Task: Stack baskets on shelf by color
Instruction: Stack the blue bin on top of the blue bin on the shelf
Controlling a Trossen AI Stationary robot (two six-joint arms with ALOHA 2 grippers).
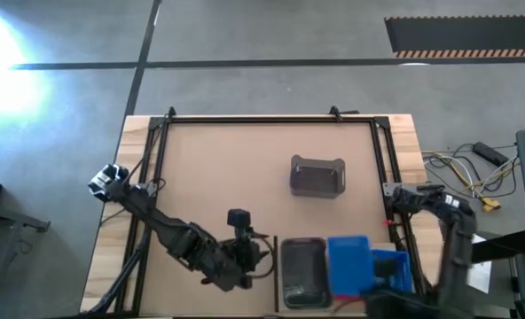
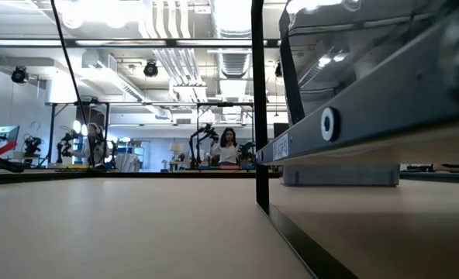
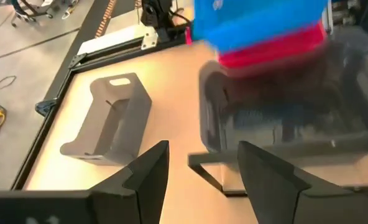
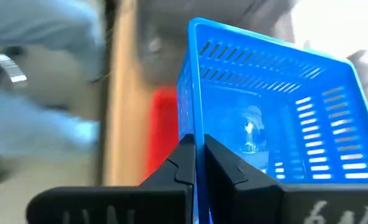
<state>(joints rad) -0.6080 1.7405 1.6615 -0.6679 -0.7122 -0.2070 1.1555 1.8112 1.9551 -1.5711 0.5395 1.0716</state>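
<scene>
My right gripper (image 4: 198,163) is shut on a blue basket (image 1: 349,263) that hangs over the table's near right part. A red basket (image 3: 277,50) shows beneath it. Next to them a dark grey basket (image 1: 304,270) stands on the pale shelf (image 2: 369,225), just past the shelf's thin dark edge (image 3: 209,174). My left gripper (image 1: 261,252) is open and holds nothing; it points at that grey basket from the left. Another grey basket (image 1: 317,175) stands upright on the bare tabletop, right of the middle toward the far side. My right gripper pinches one upright wall of the blue basket at its rim (image 4: 199,134), with one finger inside the basket and one outside. The fingers slant down from above. The basket's open side faces the wrist camera, and the basket hangs clear above the red one.
A black metal frame (image 1: 271,120) runs round the tabletop. Cables (image 1: 471,173) lie off the table's right edge. Bare tabletop stretches to the left and far side of the farther grey basket. Far behind the table, people stand in the room (image 2: 228,147).
</scene>
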